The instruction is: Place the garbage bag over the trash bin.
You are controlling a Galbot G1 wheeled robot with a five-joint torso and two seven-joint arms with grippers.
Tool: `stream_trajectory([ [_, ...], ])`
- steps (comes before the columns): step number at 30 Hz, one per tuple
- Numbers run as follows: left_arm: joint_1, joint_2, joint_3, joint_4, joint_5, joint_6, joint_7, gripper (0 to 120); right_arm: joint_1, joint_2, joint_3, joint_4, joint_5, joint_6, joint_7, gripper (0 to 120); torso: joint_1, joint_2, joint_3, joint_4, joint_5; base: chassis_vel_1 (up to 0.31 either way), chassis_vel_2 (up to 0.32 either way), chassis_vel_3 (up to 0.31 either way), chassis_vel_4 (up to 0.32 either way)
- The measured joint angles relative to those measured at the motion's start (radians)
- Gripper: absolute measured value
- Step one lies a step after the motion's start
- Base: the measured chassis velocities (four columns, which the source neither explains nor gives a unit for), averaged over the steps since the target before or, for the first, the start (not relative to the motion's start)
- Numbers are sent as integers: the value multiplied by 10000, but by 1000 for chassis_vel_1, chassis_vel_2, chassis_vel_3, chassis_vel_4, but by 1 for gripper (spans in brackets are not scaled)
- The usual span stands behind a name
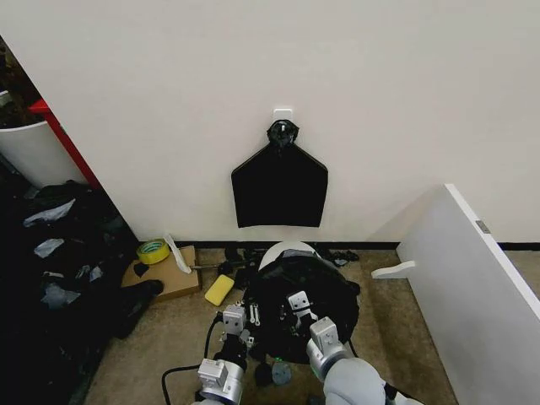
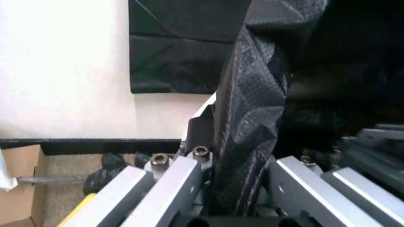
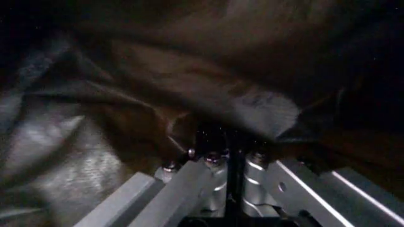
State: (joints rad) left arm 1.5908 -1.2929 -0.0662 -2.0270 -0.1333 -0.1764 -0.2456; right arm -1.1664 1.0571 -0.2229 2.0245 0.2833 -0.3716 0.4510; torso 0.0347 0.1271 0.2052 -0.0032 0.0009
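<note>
The robot bends over the trash bin [image 1: 285, 251], which stands on the floor just in front of the wall, below a second black bag hanging from a hook [image 1: 280, 181]. Only a crescent of the bin's cream-white rim shows on the wall side; the rest lies under the black garbage bag [image 1: 325, 291] draped across its mouth.

The left gripper [image 1: 235, 321] sits at the bin's near-left edge. Its wrist view shows a ridge of bunched film standing between the two metal fingers [image 2: 170, 182], which appear to be pinching it. The right gripper [image 1: 297, 305] is down over the middle of the bag; in its wrist view the fingers [image 3: 208, 177] look drawn nearly together, with dark crumpled film all around them, and whether any film is caught there I cannot tell.

The bag looks feather-light, limp and slick, and thin enough to tear on a hard pull. It will likely hold no shape of its own, so the sensible hold is the hem at the mouth, taken in a gathered fold.

The bin stands upright, mouth up, its long axis vertical. The bag's mouth appears to face up around the rim, with the body slumped inside.
</note>
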Motion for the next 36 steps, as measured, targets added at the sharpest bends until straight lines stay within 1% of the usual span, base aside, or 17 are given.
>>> stream_trajectory([
  [4, 72, -2, 14, -40, 37, 0, 7, 1, 342, 143, 5, -514, -104, -655, 211, 0, 0, 0, 0, 0, 2, 0, 0, 0, 0],
  [5, 72, -2, 14, -40, 37, 0, 7, 1, 342, 143, 5, -514, -104, -655, 211, 0, 0, 0, 0, 0, 2, 0, 0, 0, 0],
  [10, 109, -2, -3, -72, 38, 0, 8, 1, 467, 94, 159, -667, 602, -1405, 606, 0, 0, 0, 0, -1, 0, 0, 0, 0, 0],
  [15, 53, -48, -18, -19, 2, 0, 9, 1, 344, -44, 205, -197, 1860, -1806, 841, 0, 0, 0, 0, 2, 2, 0, 0, 0, 0],
  [18, -17, -102, -51, 26, -134, 17, 7, 1, 50, -182, 118, 463, 2694, -1970, 945, 0, 0, 0, 0, 0, -1, 0, 0, 0, 0],
  [19, -17, -102, -51, 26, -134, 17, 7, 1, 50, -182, 118, 463, 2694, -1970, 945, 0, 0, 0, 0, 0, -1, 0, 0, 0, 0],
  [22, -54, -125, -115, 39, -330, 97, 0, 1, -233, -287, -45, 1171, 3533, -2246, 1240, 0, 0, 0, 0, -1, -10, 0, 0, 0, 0],
  [25, -57, -135, -147, 41, -396, 129, -4, 1, -317, -299, -99, 1381, 3665, -2256, 1239, 0, 0, 0, 0, 0, -9, 0, 0, 0, 0],
  [27, -38, -144, -159, 37, -408, 139, -6, 1, -356, -309, -128, 1393, 3447, -1950, 951, 0, 0, 0, 0, -1, -7, 0, 0, 0, 0],
  [30, 23, -149, -159, -18, -409, 145, -6, 1, -322, -293, -148, 1028, 2236, -862, 172, 0, 0, 0, 0, -1, -4, 0, 0, 0, 0],
  [31, 37, -150, -157, -32, -408, 145, -6, 1, -284, -265, -139, 911, 1924, -661, 9, 0, 0, 0, 0, -1, -4, 0, 0, 0, 0],
  [32, 37, -150, -157, -32, -408, 145, -6, 1, -284, -265, -139, 911, 1924, -661, 9, 0, 0, 0, 0, -1, -4, 0, 0, 0, 0],
  [34, 68, -155, -141, -56, -408, 145, -6, 1, -106, -124, -89, 494, 1021, -248, -312, 0, 0, 0, 0, -1, -2, 0, 0, 0, 0],
  [36, 96, -164, -105, -88, -407, 145, -7, 1, 69, 34, -37, 68, 473, 9, -475, 0, 0, 0, 0, 0, 1, 0, 0, 0, 0],
])
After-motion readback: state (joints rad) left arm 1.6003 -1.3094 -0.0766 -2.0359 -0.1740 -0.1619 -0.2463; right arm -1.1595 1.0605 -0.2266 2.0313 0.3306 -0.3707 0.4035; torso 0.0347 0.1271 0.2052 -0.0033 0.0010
